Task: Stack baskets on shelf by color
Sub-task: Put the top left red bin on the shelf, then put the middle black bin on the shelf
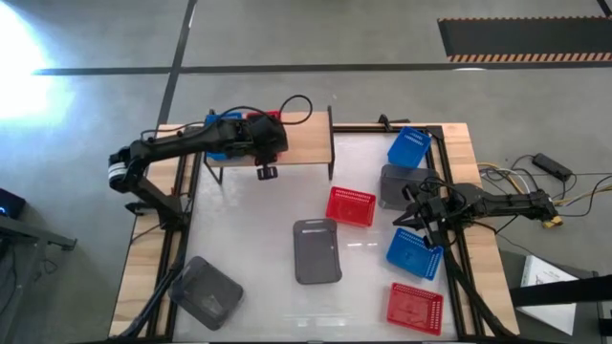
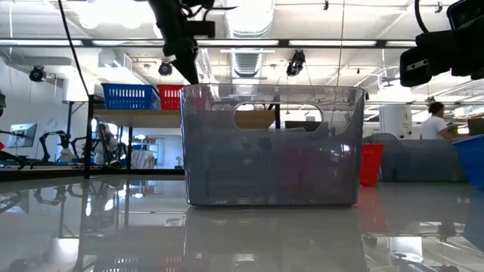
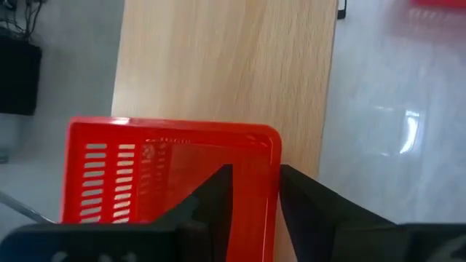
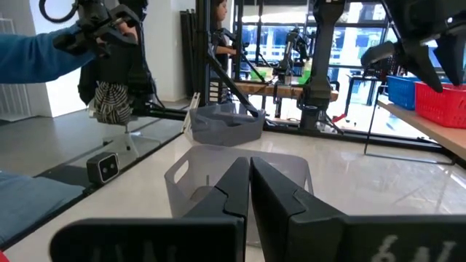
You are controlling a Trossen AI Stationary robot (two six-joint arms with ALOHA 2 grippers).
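Observation:
The shelf (image 1: 306, 141) stands at the table's far left, and a blue basket (image 1: 225, 129) and a red basket (image 3: 167, 167) sit side by side on its wooden plank. My left gripper (image 3: 255, 193) is over the red basket and part open. My right gripper (image 4: 249, 178) is shut and empty at the table's right, close to a grey basket (image 1: 394, 184). Loose on the table are two red baskets (image 1: 350, 205) (image 1: 415, 308), two blue baskets (image 1: 409, 145) (image 1: 414, 251) and two more grey baskets (image 1: 316, 250) (image 1: 206, 291). My left gripper is at the rim of one wall (image 3: 256, 164) of the red basket, near a rounded corner. One finger is inside the basket and one is outside. The fingers come from above, pointing down. The basket stands upright with its bottom on the shelf's plank (image 3: 233, 65).
The plank has bare room to the right of the red basket. The table's raised wooden edges (image 1: 459, 134) and black frame rails run along its sides. In the low view a grey basket (image 2: 272, 143) fills the foreground. People and other rigs show in the room behind.

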